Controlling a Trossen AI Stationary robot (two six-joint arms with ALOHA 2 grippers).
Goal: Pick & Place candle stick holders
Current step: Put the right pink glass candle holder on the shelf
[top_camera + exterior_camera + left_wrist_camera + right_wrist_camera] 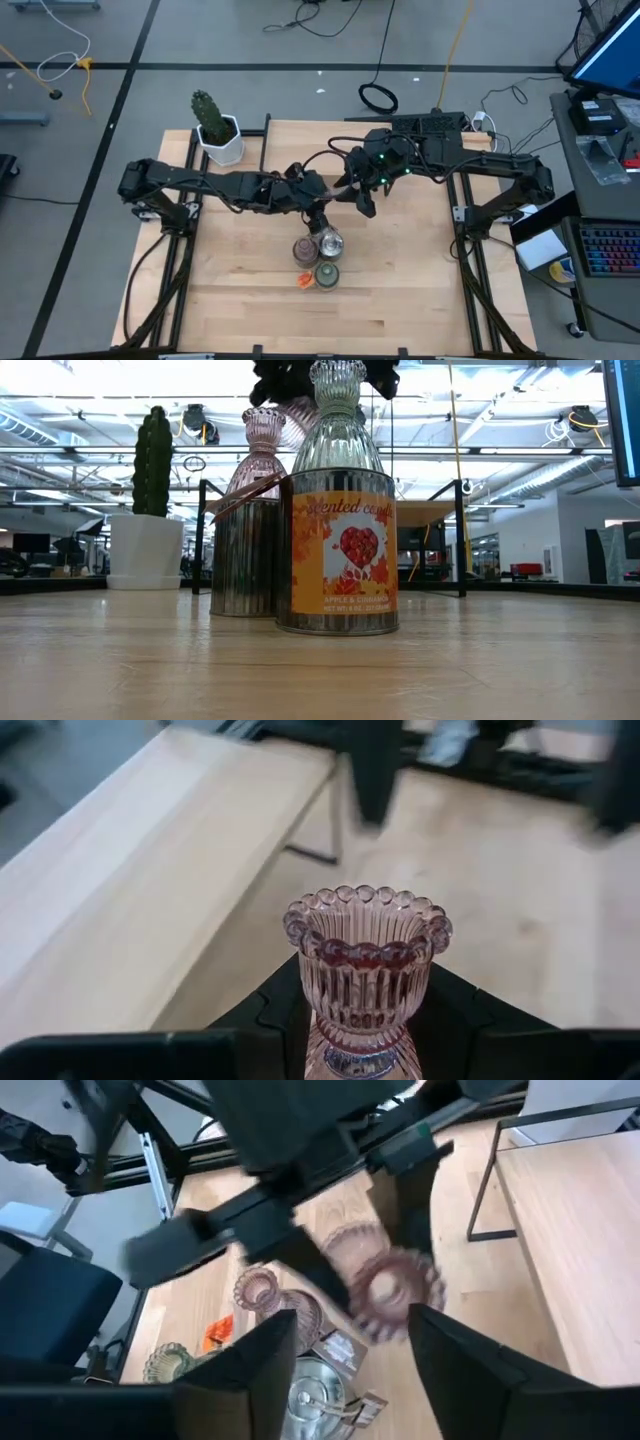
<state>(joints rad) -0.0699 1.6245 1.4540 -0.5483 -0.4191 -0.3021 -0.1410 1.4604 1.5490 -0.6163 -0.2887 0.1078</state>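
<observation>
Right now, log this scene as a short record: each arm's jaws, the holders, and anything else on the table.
left gripper: jaws shut on a pink glass holder, held above the table
right gripper: jaws open, empty, above the cluster
labelled tin: upright, with a pale green glass holder standing on top
plain tin: behind the labelled tin, with a second pink holder on top
cactus pot: far left corner, apart from the rest
</observation>
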